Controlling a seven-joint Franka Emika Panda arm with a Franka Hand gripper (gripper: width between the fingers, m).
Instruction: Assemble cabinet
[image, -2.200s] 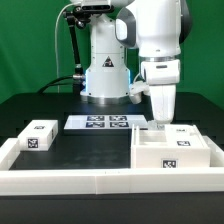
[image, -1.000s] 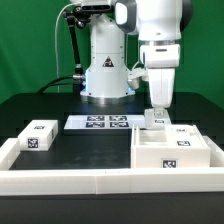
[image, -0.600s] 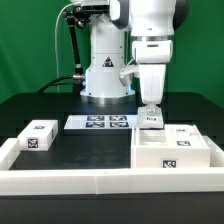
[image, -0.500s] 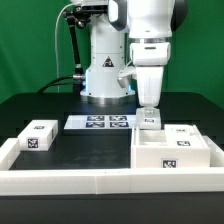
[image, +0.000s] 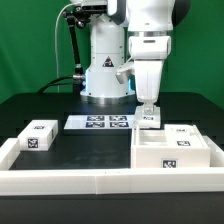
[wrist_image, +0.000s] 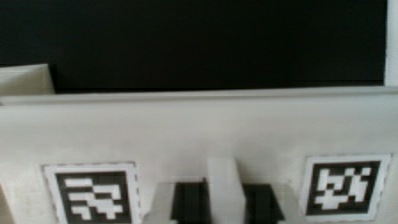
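Note:
The cabinet (image: 176, 152) is the big white box with tags at the exterior view's right, inside the white border. My gripper (image: 148, 106) hangs just above its left rear corner, shut on a small white tagged part (image: 150, 120) that it holds clear of the box. In the wrist view my gripper (wrist_image: 224, 200) has its dark fingers (wrist_image: 187, 202) pressed on either side of a thin white wall of that part (wrist_image: 214, 125), with a tag on each side. Whether the part still touches the cabinet is unclear.
A small white tagged block (image: 37, 135) lies at the exterior view's left. The marker board (image: 104, 122) lies in the middle, in front of the robot base (image: 105, 75). A long white border rail (image: 70, 178) runs along the front.
My gripper rose from the cabinet with the small white part and moved toward the exterior view's left. In the last half second it barely shifted.

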